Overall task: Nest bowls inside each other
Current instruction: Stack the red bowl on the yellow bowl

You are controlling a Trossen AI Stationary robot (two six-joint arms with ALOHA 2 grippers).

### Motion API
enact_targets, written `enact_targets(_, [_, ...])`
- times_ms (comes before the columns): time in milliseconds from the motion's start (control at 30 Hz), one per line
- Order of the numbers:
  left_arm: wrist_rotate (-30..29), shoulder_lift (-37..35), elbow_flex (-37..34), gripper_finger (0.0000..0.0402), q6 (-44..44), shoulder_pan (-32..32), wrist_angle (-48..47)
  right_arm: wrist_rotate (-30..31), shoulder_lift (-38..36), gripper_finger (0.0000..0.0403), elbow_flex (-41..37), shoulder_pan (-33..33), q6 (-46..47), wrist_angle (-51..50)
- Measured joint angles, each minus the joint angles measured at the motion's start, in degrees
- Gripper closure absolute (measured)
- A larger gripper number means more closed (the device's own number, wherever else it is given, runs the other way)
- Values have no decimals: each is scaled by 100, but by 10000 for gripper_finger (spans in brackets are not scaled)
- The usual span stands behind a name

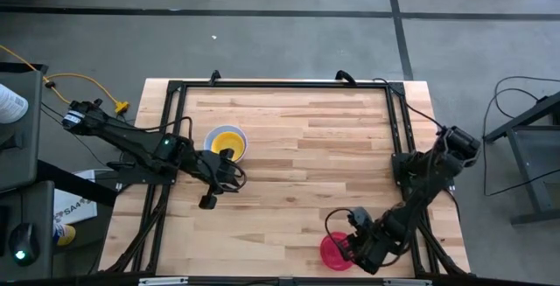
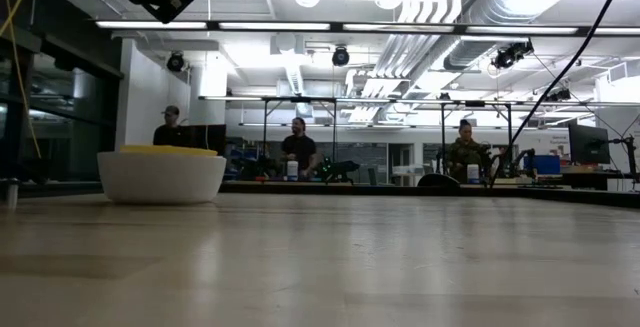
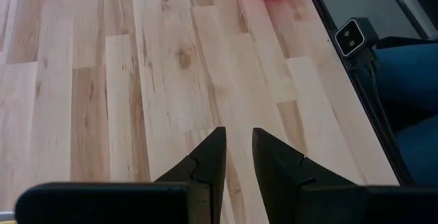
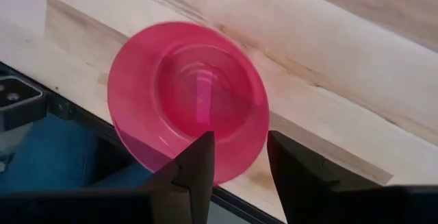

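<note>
A yellow bowl (image 1: 227, 141) sits nested in a white bowl (image 2: 160, 178) at the table's left middle. The stack rests on its base. My left gripper (image 1: 229, 174) hangs just on the near side of the stack, open, with only bare wood between its fingers (image 3: 237, 131). A red-pink bowl (image 4: 188, 101) stands upright close to the table's near edge, right of centre (image 1: 335, 250). My right gripper (image 4: 239, 138) is open and points down over that bowl's rim, one finger over the bowl and one beyond it. I cannot see it touching the bowl.
A black metal frame (image 1: 280, 85) runs along the table's edges. Bare wood (image 1: 324, 155) lies between the two bowls' places. A small camera box (image 3: 354, 38) is fixed at the near edge by the red-pink bowl. Several people stand in the room beyond (image 2: 298, 152).
</note>
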Motion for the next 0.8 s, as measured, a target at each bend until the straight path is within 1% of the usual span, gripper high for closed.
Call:
enact_targets(167, [15, 0, -2, 327, -64, 0, -1, 87, 0, 274, 0, 137, 153, -53])
enact_targets(267, [20, 0, -2, 327, -91, 0, -3, 85, 130, 274, 7, 146, 153, -56])
enact_targets(500, [32, 0, -3, 327, -105, 0, -9, -87, 442, 274, 4, 145, 122, -93])
enact_targets(800, [31, 0, -4, 327, -105, 1, -7, -211, 619, 274, 4, 35, -110, -105])
